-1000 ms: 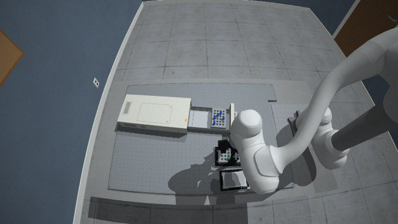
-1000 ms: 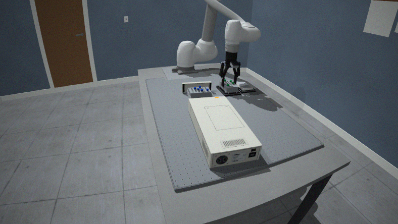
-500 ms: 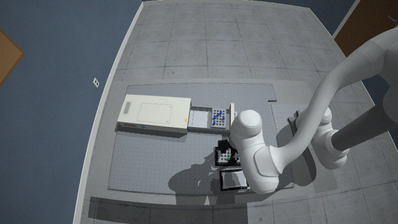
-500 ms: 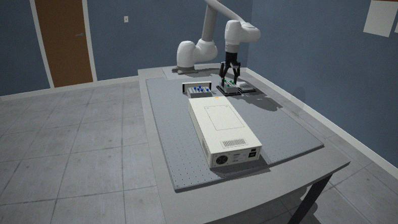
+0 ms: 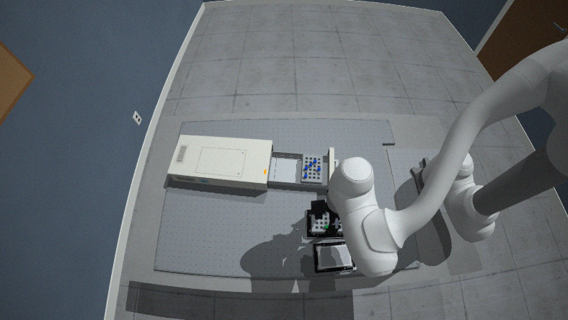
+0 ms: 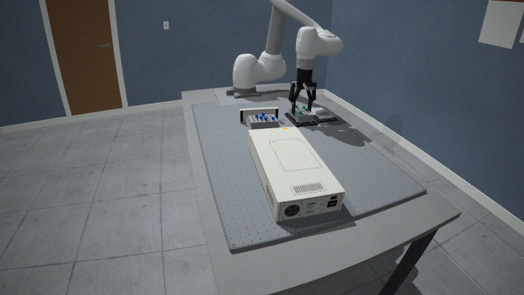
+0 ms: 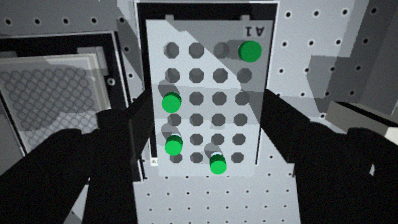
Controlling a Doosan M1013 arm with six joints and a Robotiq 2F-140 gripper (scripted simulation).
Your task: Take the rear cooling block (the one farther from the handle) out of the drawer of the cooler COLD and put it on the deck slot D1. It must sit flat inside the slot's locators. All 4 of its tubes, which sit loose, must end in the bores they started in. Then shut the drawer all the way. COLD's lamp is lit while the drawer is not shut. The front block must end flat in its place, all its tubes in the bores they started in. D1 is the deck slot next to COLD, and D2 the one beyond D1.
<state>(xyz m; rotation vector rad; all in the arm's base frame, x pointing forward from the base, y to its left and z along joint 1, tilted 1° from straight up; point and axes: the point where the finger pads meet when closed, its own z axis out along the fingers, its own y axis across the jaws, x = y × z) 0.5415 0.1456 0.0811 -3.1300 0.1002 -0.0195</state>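
My gripper (image 7: 206, 104) is shut on the grey rear cooling block (image 7: 207, 97), which holds green-capped tubes (image 7: 171, 102) in its bores. The block sits at deck slot D1 (image 5: 322, 223) inside a black frame; it also shows in the exterior view (image 6: 303, 114). I cannot tell whether it rests flat on the slot. The cooler COLD (image 5: 221, 161) has its drawer (image 5: 300, 170) pulled open and its orange lamp (image 5: 264, 171) lit. The front block (image 5: 311, 169) with blue-capped tubes sits in the drawer near the handle (image 5: 331, 163). The drawer's rear place (image 5: 284, 170) is empty.
Deck slot D2 (image 5: 333, 256) beyond D1 holds a flat well plate in a black frame, also in the wrist view (image 7: 52, 97). My arm's wrist end hangs over D1 and hides part of it. The table edge runs close behind D2.
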